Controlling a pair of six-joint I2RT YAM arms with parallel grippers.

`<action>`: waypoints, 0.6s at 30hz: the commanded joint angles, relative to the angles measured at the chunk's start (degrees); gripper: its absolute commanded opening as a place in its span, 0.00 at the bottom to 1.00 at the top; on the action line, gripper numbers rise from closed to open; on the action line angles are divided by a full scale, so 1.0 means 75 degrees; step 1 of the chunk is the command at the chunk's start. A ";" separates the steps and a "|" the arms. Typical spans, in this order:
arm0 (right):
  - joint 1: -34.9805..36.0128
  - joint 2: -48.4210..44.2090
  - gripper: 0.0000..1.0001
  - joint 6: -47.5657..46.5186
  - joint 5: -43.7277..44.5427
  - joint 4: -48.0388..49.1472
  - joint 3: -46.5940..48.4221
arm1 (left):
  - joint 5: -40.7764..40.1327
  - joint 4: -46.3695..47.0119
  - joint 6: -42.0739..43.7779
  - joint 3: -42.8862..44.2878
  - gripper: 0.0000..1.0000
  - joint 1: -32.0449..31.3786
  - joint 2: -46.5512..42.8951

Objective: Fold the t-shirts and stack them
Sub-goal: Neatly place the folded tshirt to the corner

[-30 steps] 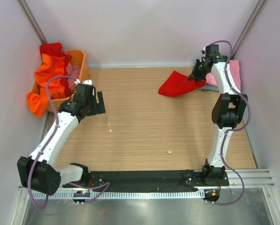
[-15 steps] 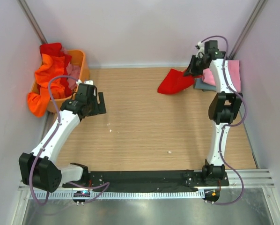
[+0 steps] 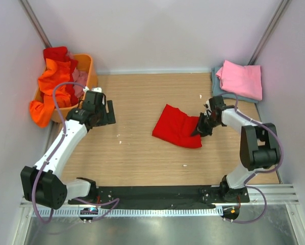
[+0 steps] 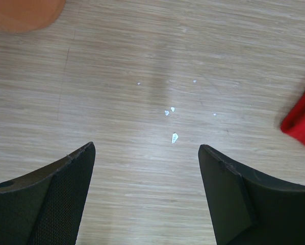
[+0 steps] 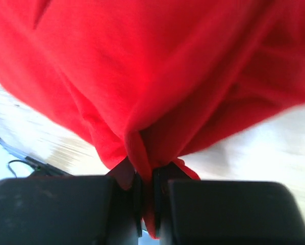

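A bright red t-shirt (image 3: 177, 131) lies rumpled near the middle of the wooden desk (image 3: 142, 158), its right edge caught by the right gripper (image 3: 201, 126). The right wrist camera shows what the overhead view cannot: the jaws all but closed on a pinched fold of the red cloth (image 5: 157, 66), which bunches into the right gripper (image 5: 145, 199). A second ago the shirt hung from that gripper at the far right corner, beside the stack; it has since been drawn toward the centre, and the folded pink t-shirt (image 3: 240, 79), lying on a grey-blue t-shirt (image 3: 215, 81), is now in plain sight. The left gripper (image 3: 104, 109) has hardly moved, hovering near the orange basket (image 3: 90, 66) heaped with an orange t-shirt (image 3: 50, 87) and other clothes. Its wrist camera shows the left gripper (image 4: 146, 153) spread wide and holding nothing, above small white flecks (image 4: 174, 137) on the desk, a corner of the red t-shirt (image 4: 303, 120) at frame's edge.
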 commanded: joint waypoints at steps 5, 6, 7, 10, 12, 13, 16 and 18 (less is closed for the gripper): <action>0.0038 -0.1320 0.74 -0.0336 0.2468 -0.0539 -0.0844 | 0.0458 0.0132 -0.0453 0.0148 0.82 -0.0374 0.0174; 0.0027 -0.1589 0.84 -0.0231 0.2421 -0.0527 -0.0891 | 0.0506 0.0097 -0.0570 0.0323 0.82 -0.0526 0.0337; 0.0038 -0.1824 0.89 -0.0125 0.2467 -0.0527 -0.0903 | 0.0425 0.0132 -0.0873 0.0383 0.82 -0.0725 0.0409; 0.0027 -0.2727 0.94 0.0297 0.2936 -0.0632 -0.0833 | 0.0225 0.0470 -0.1319 0.0605 0.83 -0.1838 0.0853; -0.0020 -0.3161 0.98 0.0473 0.3356 -0.0656 -0.0833 | 0.0691 0.0775 -0.1566 0.0781 0.84 -0.2273 0.1449; -0.0113 -0.3232 0.99 0.0485 0.3358 -0.0540 -0.0915 | 0.0926 0.1171 -0.1707 0.0793 0.84 -0.2297 0.1696; -0.0441 -0.3162 1.00 0.0474 0.2997 -0.0038 -0.1218 | 0.1466 0.1921 -0.2048 0.0840 0.84 -0.2309 0.2480; -0.0769 -0.2825 1.00 0.0427 0.2564 0.0420 -0.1430 | 0.1899 0.2310 -0.2153 0.0840 0.85 -0.2309 0.2822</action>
